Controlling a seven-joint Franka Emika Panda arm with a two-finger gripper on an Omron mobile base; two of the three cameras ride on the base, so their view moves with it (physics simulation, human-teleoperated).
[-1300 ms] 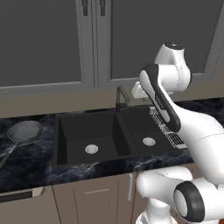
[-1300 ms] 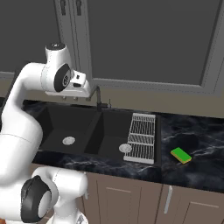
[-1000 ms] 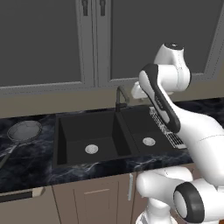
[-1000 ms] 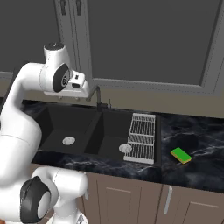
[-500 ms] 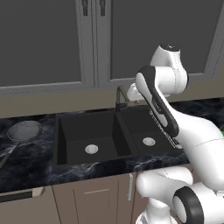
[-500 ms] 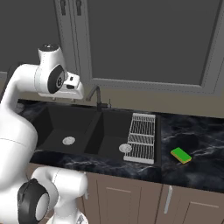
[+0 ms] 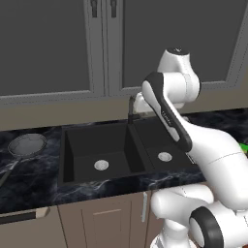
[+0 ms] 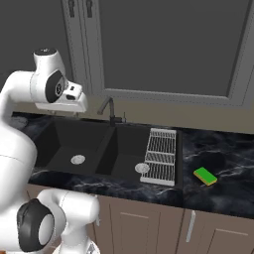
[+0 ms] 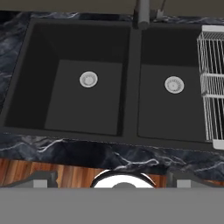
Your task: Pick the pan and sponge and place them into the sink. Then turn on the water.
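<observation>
Risk: we hover our empty, wide-open gripper (image 9: 112, 175) above the matte black double-basin sink (image 9: 131, 87); the grey round metal pan (image 7: 26, 145) sits far aside, so reaching may clip the faucet (image 9: 142, 13).

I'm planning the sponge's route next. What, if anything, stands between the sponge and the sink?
The white wire dish rack does. It lies over the right edge of the sink, and the sponge sits on the counter just beyond it. So the sponge probably has to be lifted over the rack. Nothing else visible blocks the way.
</observation>
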